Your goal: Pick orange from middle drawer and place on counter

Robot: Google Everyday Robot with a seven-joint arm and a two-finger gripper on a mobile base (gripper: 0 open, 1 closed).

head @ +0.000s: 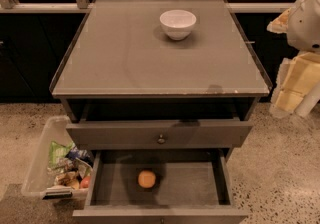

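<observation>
The orange [146,178] lies on the floor of the middle drawer [192,184], which is pulled open at the bottom of the view, below a shut drawer front with a small knob [161,139]. The orange sits left of the drawer's centre, clear of its walls. The grey counter [145,63] spans the top of the cabinet. My gripper [295,80] and white arm [306,15] hang at the far right edge, beside the counter's right side, well above and to the right of the orange. It holds nothing that I can see.
A white bowl [177,23] stands on the counter near its back edge. A clear plastic bin [47,160] with packets and a small red fruit [85,182] sits on the speckled floor to the left of the open drawer.
</observation>
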